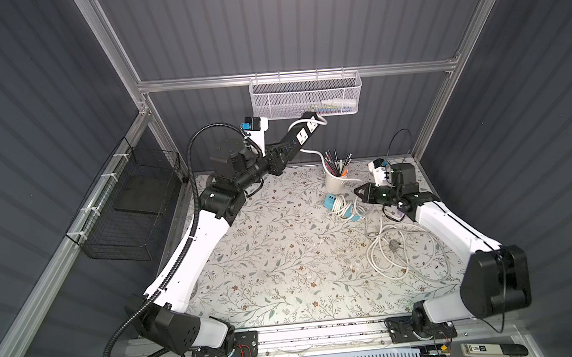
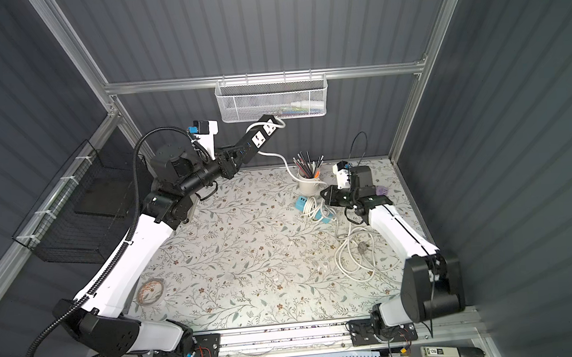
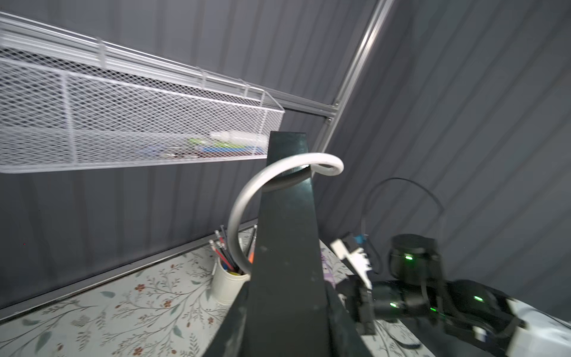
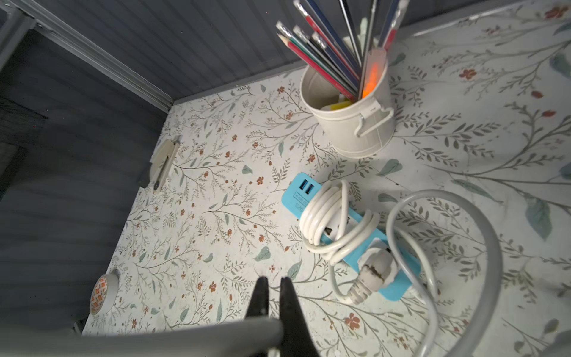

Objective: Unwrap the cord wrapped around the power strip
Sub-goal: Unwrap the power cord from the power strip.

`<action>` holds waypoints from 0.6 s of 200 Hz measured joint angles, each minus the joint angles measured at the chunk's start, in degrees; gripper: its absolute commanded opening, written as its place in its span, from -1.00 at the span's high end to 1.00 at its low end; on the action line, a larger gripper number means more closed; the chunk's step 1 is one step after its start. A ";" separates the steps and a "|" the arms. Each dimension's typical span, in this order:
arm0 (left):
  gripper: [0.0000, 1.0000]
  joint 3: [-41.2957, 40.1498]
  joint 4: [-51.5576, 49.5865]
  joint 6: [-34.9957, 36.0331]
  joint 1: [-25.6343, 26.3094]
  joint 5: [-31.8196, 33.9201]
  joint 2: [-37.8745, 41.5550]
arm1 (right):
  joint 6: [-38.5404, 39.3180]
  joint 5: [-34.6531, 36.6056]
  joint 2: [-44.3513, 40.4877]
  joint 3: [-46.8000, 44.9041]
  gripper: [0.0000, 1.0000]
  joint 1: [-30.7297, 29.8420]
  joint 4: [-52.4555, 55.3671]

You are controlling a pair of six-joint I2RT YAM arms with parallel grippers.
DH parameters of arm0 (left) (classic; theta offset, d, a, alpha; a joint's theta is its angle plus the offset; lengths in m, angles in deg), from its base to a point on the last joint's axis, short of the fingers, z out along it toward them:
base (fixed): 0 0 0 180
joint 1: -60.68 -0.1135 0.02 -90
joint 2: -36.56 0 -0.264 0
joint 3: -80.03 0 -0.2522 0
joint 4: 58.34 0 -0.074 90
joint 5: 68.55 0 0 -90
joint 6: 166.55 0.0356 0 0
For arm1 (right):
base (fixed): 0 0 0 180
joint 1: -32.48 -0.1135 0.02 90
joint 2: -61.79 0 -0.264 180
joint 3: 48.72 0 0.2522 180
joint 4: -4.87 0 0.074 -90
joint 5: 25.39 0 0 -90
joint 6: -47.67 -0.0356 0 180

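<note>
Close beside cord point(image 1: 313, 151), pencil cup point(image 1: 334, 183)

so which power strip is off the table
The black power strip, held up by the left gripper; the blue power strip lies on the table.

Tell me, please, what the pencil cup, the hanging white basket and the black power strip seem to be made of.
The pencil cup: probably painted sheet metal, cream, matte; thin rim and attached loop handle.
The white basket: metal mesh, white coated; see-through diamond weave in a wire frame.
The black power strip: likely moulded plastic, smooth, dull sheen; soft highlights on its flat face.
</note>
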 measured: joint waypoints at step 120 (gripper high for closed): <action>1.00 -27.91 -5.11 -7.26 0.79 -15.37 13.90 | -3.39 -0.92 15.96 33.35 1.00 -0.59 0.85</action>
